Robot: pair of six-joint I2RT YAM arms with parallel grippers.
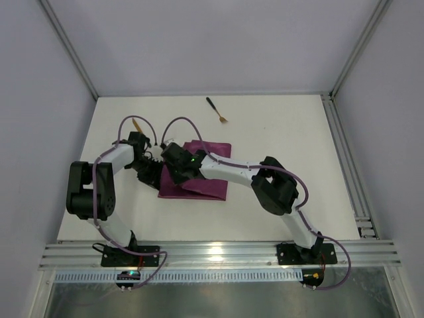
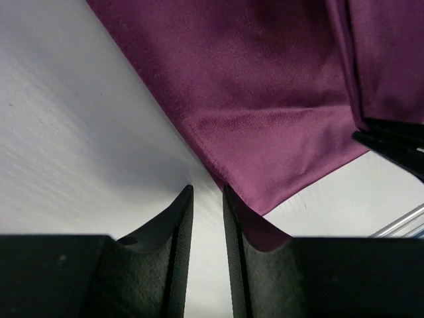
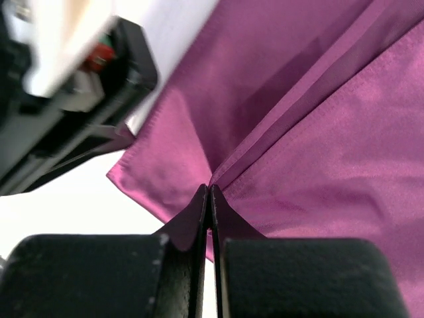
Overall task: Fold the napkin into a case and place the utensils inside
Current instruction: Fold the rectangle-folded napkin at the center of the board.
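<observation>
Folding step in hand: right gripper closed tight on a napkin fold at its tips, left gripper narrowly parted, empty, hem just beyond its fingertips; next move likely needs an even pull.

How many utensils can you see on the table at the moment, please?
2. The fork lies at the far side, beyond the napkin. A gold tip, likely the knife, shows behind the left arm, mostly hidden.

Overhead view, two wrist close-ups — shared napkin
</observation>
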